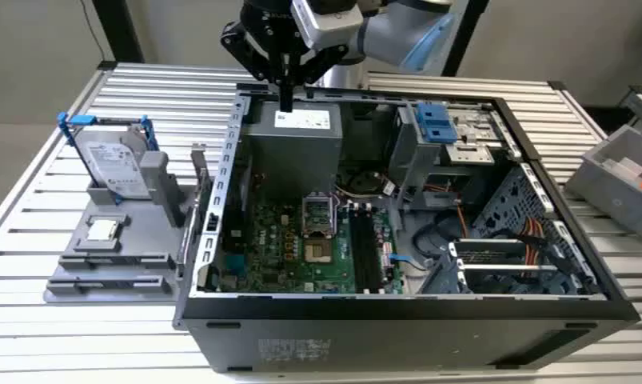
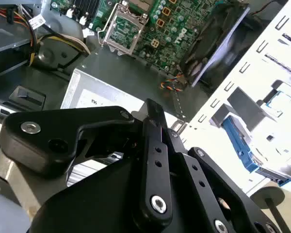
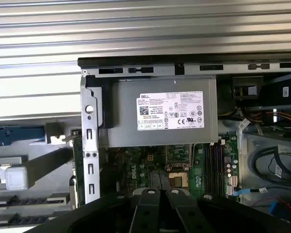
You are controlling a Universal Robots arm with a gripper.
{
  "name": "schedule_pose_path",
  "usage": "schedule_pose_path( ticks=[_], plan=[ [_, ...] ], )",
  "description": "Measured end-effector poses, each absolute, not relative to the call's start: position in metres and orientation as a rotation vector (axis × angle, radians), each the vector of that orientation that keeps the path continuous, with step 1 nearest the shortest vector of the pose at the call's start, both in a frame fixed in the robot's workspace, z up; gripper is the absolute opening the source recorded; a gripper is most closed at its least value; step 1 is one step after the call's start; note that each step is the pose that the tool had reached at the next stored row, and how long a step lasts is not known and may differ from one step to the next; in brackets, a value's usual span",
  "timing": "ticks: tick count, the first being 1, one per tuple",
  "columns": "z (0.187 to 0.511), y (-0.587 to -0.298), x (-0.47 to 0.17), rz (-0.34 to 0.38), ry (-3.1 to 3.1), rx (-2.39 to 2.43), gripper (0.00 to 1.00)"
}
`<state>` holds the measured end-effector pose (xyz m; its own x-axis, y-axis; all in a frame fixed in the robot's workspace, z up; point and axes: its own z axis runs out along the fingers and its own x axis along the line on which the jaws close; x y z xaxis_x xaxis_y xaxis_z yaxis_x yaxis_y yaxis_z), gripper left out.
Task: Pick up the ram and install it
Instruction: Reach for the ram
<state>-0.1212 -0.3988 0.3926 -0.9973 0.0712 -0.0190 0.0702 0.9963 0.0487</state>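
My gripper (image 1: 286,98) hangs over the back of the open computer case (image 1: 209,240), just above the grey power supply (image 1: 294,132). Its black fingers (image 3: 150,196) stand together, shut, with nothing between them. A thin card with a metal bracket stands on edge in the grey holder (image 1: 107,268), right beside the case's wall on the exterior view's left. It is well apart from the gripper. The long black motherboard slots (image 1: 364,254) lie inside the case, next to the square processor socket (image 1: 317,214); the first wrist view shows these slots (image 3: 216,167) too.
The holder also carries a silver hard drive (image 1: 118,164) in a blue frame and a small square chip (image 1: 104,230). Inside the case are a drive cage with blue clips (image 1: 436,124) and orange cables (image 1: 534,248). A grey bin (image 1: 624,180) stands at the exterior view's right.
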Motion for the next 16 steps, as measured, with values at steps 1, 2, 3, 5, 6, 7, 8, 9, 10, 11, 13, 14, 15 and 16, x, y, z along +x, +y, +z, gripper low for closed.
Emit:
schedule_pose_path(
  ticks=[1, 2, 3, 5, 6, 7, 8, 9, 10, 11, 13, 14, 15, 16],
  plan=[
    [0.3926, -0.3988, -0.1212, 0.075, 3.118, 0.11, 0.0],
    [0.3926, -0.3988, -0.1212, 0.075, 3.118, 0.11, 0.0],
    [0.3926, -0.3988, -0.1212, 0.075, 3.118, 0.11, 0.0],
    [0.3926, -0.3988, -0.1212, 0.075, 3.118, 0.11, 0.0],
    [0.3926, -0.3988, -0.1212, 0.075, 3.118, 0.11, 0.0],
    [0.3926, -0.3988, -0.1212, 0.075, 3.118, 0.11, 0.0],
    [0.3926, -0.3988, -0.1212, 0.075, 3.118, 0.11, 0.0],
    [0.3926, -0.3988, -0.1212, 0.075, 3.118, 0.11, 0.0],
    [0.3926, -0.3988, -0.1212, 0.075, 3.118, 0.11, 0.0],
    [0.3926, -0.3988, -0.1212, 0.075, 3.118, 0.11, 0.0],
    [0.3926, -0.3988, -0.1212, 0.075, 3.118, 0.11, 0.0],
    [0.3926, -0.3988, -0.1212, 0.075, 3.118, 0.11, 0.0],
    [0.3926, -0.3988, -0.1212, 0.075, 3.118, 0.11, 0.0],
    [0.3926, -0.3988, -0.1212, 0.075, 3.118, 0.11, 0.0]
  ],
)
